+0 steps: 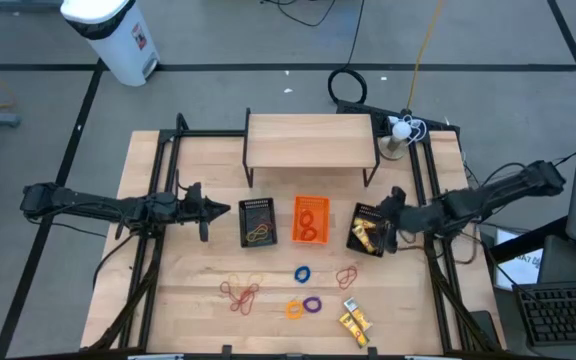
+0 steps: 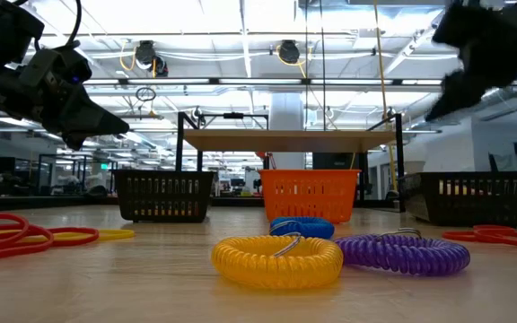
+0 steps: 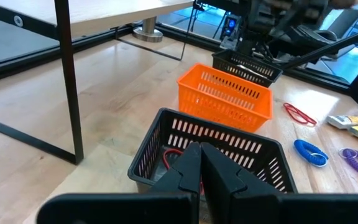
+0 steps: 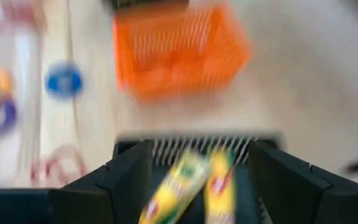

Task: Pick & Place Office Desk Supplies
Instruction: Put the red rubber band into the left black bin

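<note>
My right gripper (image 4: 201, 171) hangs open over the right black mesh tray (image 1: 371, 232). Two yellow oblong pieces (image 4: 182, 186) lie in that tray below the gap between its fingers; the wrist view is blurred. My left gripper (image 1: 218, 210) is shut and holds nothing, just left of the left black mesh tray (image 1: 258, 222), which has rubber bands (image 3: 169, 158) in it. On the wood nearer the front lie red and orange rubber bands (image 1: 240, 292), a blue ring (image 1: 302, 273), an orange ring (image 1: 295, 309), a purple ring (image 1: 313, 304), another band (image 1: 346, 277) and two yellow pieces (image 1: 355, 321).
An orange tray (image 1: 310, 220) stands between the two black trays. A low wooden shelf on black legs (image 1: 311, 140) stands behind them. Black rails (image 1: 153, 230) run along both sides of the table. A white lamp-like thing (image 1: 400, 130) sits at the back right.
</note>
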### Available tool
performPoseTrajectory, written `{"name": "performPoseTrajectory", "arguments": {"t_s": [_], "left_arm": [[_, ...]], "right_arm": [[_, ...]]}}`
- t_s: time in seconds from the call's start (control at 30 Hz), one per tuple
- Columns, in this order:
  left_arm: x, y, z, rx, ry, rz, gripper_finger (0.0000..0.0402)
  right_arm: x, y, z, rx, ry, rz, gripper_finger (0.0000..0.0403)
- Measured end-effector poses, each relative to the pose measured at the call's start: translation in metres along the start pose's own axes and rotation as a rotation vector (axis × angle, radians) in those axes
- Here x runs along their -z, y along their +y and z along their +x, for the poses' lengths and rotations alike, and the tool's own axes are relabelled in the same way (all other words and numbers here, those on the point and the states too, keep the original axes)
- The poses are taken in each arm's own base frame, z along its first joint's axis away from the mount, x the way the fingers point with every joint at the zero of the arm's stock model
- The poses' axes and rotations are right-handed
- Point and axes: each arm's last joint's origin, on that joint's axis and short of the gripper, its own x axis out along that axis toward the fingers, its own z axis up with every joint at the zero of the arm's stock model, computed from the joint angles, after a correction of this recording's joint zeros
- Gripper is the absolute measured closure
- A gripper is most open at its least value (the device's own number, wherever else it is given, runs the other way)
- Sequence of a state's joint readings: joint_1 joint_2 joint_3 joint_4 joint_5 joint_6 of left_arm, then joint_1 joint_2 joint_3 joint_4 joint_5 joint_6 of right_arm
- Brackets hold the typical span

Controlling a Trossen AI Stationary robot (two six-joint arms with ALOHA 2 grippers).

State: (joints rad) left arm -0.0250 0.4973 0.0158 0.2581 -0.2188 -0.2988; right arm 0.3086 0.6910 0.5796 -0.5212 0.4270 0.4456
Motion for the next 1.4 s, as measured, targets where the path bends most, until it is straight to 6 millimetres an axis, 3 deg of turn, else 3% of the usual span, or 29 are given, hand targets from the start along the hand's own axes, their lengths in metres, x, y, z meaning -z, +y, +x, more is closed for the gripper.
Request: {"name": "performPoseTrajectory", "arguments": {"t_s": [0.17,0.3,0.5,0.57,0.87,1.13,1.33,1.4], "left_arm": [[0.0,0.0,0.0,0.005,0.001,-0.018,0.0391],[0.0,0.0,0.0,0.007,0.001,-0.005,0.0391],[0.0,0.0,0.0,0.007,0.001,-0.015,0.0391],[-0.001,0.0,0.0,0.009,-0.005,-0.018,0.0392],[-0.001,-0.001,0.0,0.012,-0.011,-0.018,0.0392],[-0.002,-0.001,0.0,0.015,-0.022,-0.007,0.0392],[-0.002,-0.001,0.0,0.015,-0.018,-0.006,0.0392],[-0.002,-0.001,0.0,0.014,-0.016,-0.005,0.0391]], "right_arm": [[0.004,-0.011,-0.017,-0.062,-0.333,-0.03,0.017],[0.017,-0.017,-0.019,-0.176,-0.572,-0.023,0.0234],[0.045,-0.022,-0.01,-0.281,-0.641,-0.054,0.0371],[0.049,-0.024,-0.009,-0.27,-0.64,-0.087,0.0394],[0.049,-0.033,-0.013,-0.282,-0.674,-0.084,0.04],[0.057,-0.043,0.002,-0.262,-0.615,-0.046,0.0402],[0.051,-0.043,0.0,-0.352,-0.766,-0.106,0.0402],[0.053,-0.043,0.002,-0.351,-0.744,-0.132,0.0402]]}}
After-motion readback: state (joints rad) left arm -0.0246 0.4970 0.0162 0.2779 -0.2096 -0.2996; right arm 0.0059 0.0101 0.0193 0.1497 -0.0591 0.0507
